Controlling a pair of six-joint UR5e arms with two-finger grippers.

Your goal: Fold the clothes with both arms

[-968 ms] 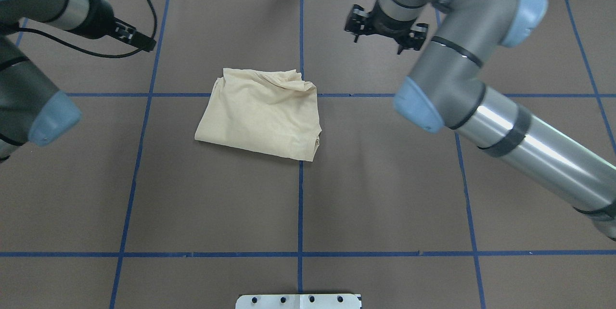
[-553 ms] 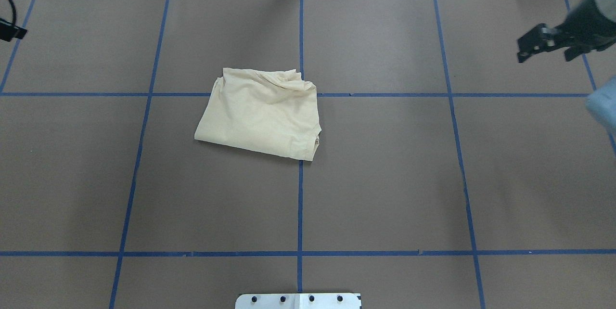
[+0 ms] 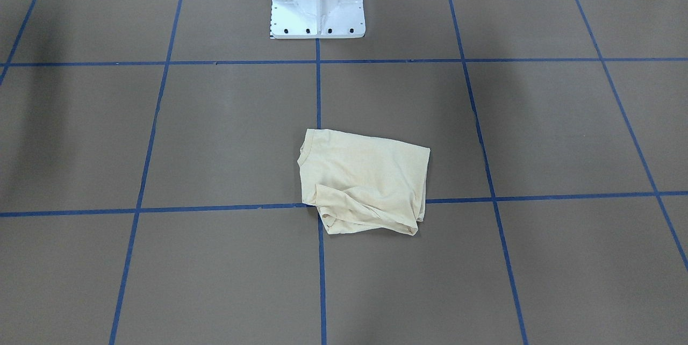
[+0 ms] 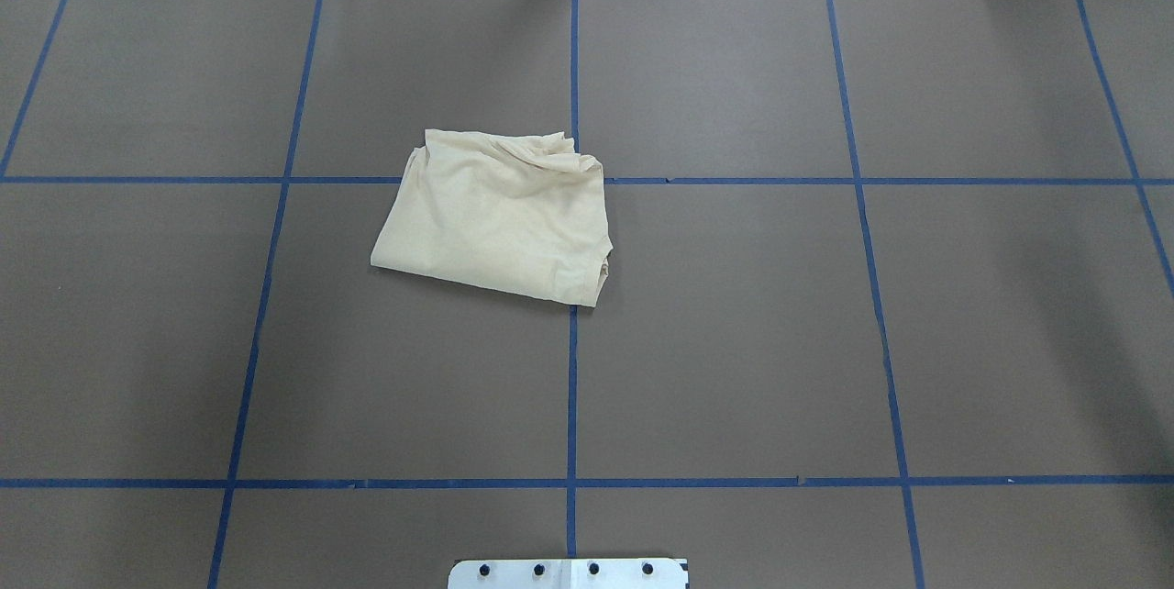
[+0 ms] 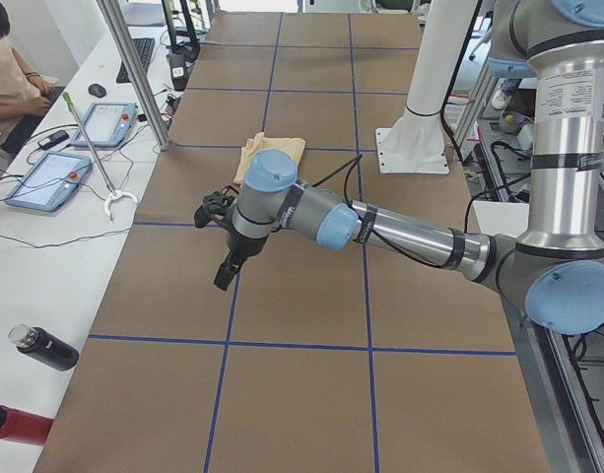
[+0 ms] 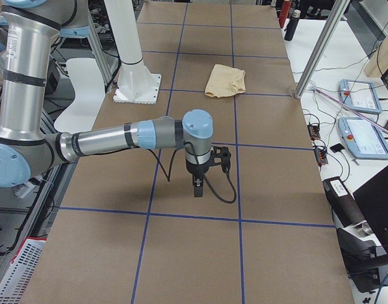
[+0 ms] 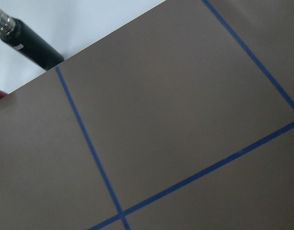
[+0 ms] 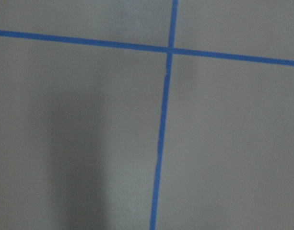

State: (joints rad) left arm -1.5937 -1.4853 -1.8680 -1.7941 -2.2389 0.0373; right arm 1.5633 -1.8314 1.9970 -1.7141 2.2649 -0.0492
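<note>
The pale cream shirt point(image 4: 500, 222) lies folded into a rough rectangle near the table's middle, with bunched wrinkles along its far edge. It also shows in the front-facing view point(image 3: 365, 181) and both side views point(image 5: 272, 153) point(image 6: 225, 81). No print shows. The left gripper point(image 5: 226, 271) hangs over bare table far to the shirt's left. The right gripper point(image 6: 197, 187) hangs over bare table far to its right. Both show only in the side views, and both are open. The wrist views show mostly brown paper and blue tape.
Brown paper with a blue tape grid covers the table point(image 4: 734, 341). The white pedestal base point(image 3: 317, 6) stands at the robot's edge. A black bottle point(image 7: 27, 40) and a red one point(image 5: 11, 422) stand on the white side bench. Tablets point(image 5: 47, 179) and a metal post point(image 6: 317, 57) stand beyond the table's far edge.
Both arms have swung outward and left the overhead view, the left arm to the left, the right arm to the right. The shirt has not moved.
</note>
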